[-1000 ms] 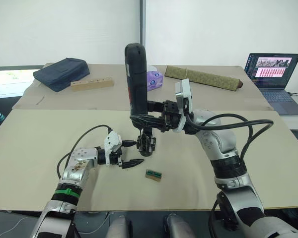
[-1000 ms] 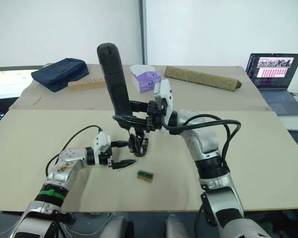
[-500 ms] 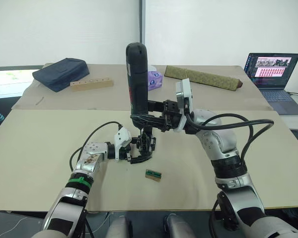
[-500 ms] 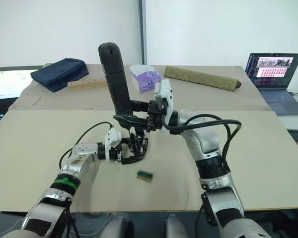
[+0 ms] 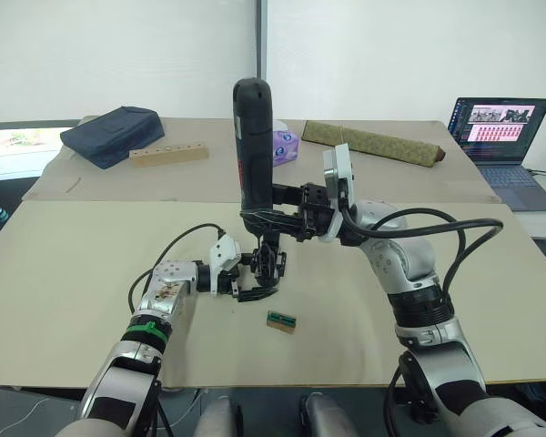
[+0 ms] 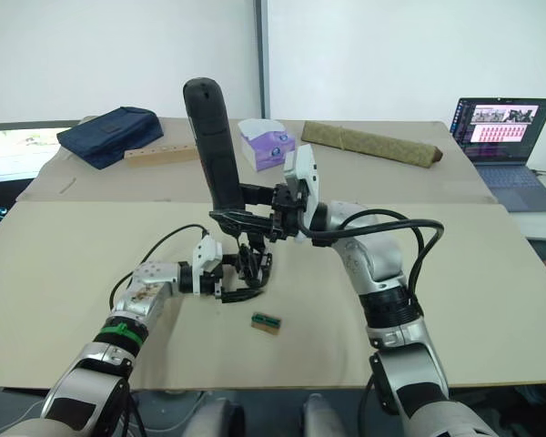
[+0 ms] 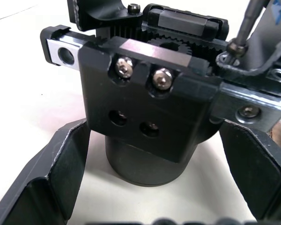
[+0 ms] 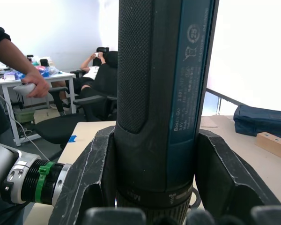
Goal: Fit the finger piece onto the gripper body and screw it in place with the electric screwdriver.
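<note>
You are working over a wide tan tabletop (image 5: 64, 291), with a second tan surface butting against it further back, under white walls and a bright window strip on the robot's left. Along that far surface you are looking at a dark blue bag (image 5: 112, 134), a wooden block (image 5: 168, 154) with a row of holes, a purple tissue box (image 6: 266, 144), a long olive-green roll (image 5: 373, 143) and, on the robot's right, an open laptop (image 5: 504, 147) showing a lit screen. Your right gripper (image 5: 255, 220) is clamping the electric screwdriver (image 5: 252, 146) near its lower end, holding it nearly upright with the thin bit pointing down onto the gripper body (image 5: 270, 263), which is standing on the tabletop near the middle. Your left gripper (image 5: 253, 279) is sitting with its fingers spread apart on either side of that body's round base, the pads (image 7: 61, 164) not touching it in the wrist view. A small green-and-brown block (image 5: 281, 320) is lying just in front of it. The finger piece cannot be told apart from the body here. In the right wrist view, one person is leaning back in a chair and another's arm is reaching in at the left.
</note>
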Controlling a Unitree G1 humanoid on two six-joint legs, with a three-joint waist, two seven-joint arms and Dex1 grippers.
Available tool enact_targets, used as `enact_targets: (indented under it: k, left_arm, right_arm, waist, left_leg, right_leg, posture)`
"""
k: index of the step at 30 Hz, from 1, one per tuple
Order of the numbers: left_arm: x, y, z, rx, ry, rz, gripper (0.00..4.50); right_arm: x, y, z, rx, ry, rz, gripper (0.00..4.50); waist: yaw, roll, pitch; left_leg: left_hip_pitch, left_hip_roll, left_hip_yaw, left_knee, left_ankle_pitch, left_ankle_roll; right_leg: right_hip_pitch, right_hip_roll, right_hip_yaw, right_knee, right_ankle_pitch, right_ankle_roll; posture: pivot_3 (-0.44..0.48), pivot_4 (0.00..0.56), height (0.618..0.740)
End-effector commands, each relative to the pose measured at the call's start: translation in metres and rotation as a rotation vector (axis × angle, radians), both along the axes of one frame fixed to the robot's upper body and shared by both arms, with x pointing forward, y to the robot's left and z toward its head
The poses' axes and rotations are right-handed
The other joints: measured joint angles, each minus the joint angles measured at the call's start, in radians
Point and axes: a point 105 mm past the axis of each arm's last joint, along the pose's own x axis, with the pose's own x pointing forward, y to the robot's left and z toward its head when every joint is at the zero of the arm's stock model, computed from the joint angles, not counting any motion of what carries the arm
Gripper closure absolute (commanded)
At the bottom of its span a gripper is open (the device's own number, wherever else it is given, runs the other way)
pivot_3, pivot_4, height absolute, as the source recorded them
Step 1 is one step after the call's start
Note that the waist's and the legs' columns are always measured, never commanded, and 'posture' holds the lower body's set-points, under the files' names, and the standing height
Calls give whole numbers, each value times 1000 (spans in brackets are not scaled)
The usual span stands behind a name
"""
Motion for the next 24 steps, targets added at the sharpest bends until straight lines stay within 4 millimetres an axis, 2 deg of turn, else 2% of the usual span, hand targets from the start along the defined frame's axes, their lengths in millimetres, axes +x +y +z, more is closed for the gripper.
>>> enact_targets:
  k: [1,4,12,24]
  left_arm:
    - [5,1,7,21,-53,-1,806]
    - [6,1,5,41,-59,2,2199]
    - [6,-6,3,35,-53,-5,2216]
    - [5,-8,2,28,-36,-2,2216]
  right_arm:
    - [-3,-4,16,37,-66,-5,2593]
    - [-2,-4,15,36,-63,-6,2593]
    - [0,-4,9,26,-48,-23,2593]
    - [1,-1,-24,-62,-5,-47,2593]
  waist:
    - [0,0,0]
    - [0,0,0]
    - [3,0,0]
    - [3,0,0]
  left_leg:
    - [0,0,0,0,0,0]
    - [0,0,0,0,0,0]
    - [0,0,0,0,0,0]
    - [2,0,0,0,0,0]
  right_leg:
    - [0,0,0,0,0,0]
    - [0,0,0,0,0,0]
    - [0,0,0,0,0,0]
    - [2,0,0,0,0,0]
  posture:
    - [0,150,740]
    - [0,150,740]
    - [0,150,740]
    - [0,150,740]
